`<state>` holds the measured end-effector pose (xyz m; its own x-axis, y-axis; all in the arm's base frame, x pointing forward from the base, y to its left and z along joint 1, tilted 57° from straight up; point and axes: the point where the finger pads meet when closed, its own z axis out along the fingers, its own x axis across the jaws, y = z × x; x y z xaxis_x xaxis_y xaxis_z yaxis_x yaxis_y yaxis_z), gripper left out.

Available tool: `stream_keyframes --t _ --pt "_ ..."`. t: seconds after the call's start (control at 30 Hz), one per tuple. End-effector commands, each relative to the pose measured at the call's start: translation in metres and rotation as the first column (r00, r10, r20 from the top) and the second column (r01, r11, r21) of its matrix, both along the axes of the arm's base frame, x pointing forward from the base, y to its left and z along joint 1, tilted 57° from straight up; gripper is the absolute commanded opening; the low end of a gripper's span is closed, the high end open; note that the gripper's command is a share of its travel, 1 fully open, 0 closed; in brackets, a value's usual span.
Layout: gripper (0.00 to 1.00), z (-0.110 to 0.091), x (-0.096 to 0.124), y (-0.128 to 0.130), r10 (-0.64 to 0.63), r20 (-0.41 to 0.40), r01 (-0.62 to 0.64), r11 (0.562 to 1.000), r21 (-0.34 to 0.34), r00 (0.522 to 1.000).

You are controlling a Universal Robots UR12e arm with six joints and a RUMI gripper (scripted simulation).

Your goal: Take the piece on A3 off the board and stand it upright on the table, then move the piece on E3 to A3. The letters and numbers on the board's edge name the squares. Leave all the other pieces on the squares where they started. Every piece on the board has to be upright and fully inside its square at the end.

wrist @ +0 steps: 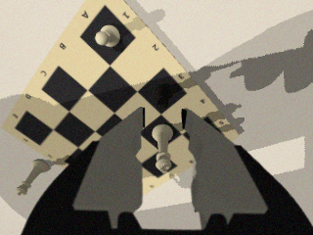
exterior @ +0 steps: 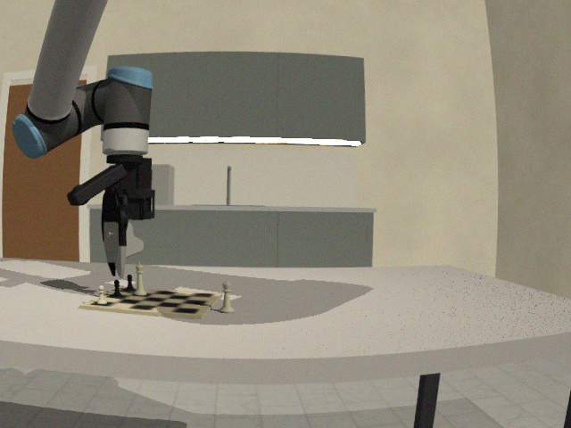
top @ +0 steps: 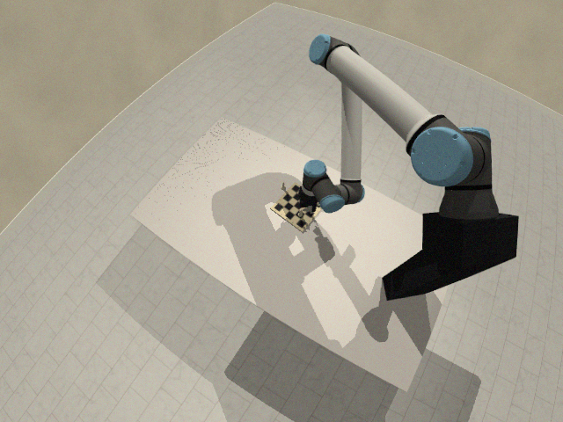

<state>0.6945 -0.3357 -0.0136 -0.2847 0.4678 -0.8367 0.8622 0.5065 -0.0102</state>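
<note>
The small chessboard (top: 294,207) lies on the table under my wrist; it also shows in the exterior view (exterior: 152,301). My gripper (wrist: 162,110) is open and hangs just above the board's 3 to 4 rows, its tips (exterior: 115,274) a little above a black pawn (exterior: 116,287). In the wrist view that black pawn (wrist: 163,92) stands upright on dark square A3, free of the fingers. A white pawn (wrist: 107,37) stands on A1. A tall white piece (wrist: 161,147) stands on the board and shows through the gap between my fingers. A white piece (exterior: 226,297) stands upright on the table beside the board.
A second black pawn (exterior: 129,282) stands next to the tall white piece (exterior: 139,279). The white piece off the board (wrist: 31,176) is close to the board's E edge. The robot's black base (top: 454,254) stands at the table's right.
</note>
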Motion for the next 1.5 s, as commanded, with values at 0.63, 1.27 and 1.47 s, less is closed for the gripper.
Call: stream_keyframes --t 0.63,1.27,1.47 --pt "1.0 0.033 -0.025 0.044 0.0 0.0 0.0 1.0 0.0 1.0" --pt "1.0 0.034 -0.025 0.044 0.0 0.0 0.0 1.0 0.0 1.0" --pt "1.0 0.039 -0.029 0.051 0.0 0.0 0.0 1.0 0.0 1.0"
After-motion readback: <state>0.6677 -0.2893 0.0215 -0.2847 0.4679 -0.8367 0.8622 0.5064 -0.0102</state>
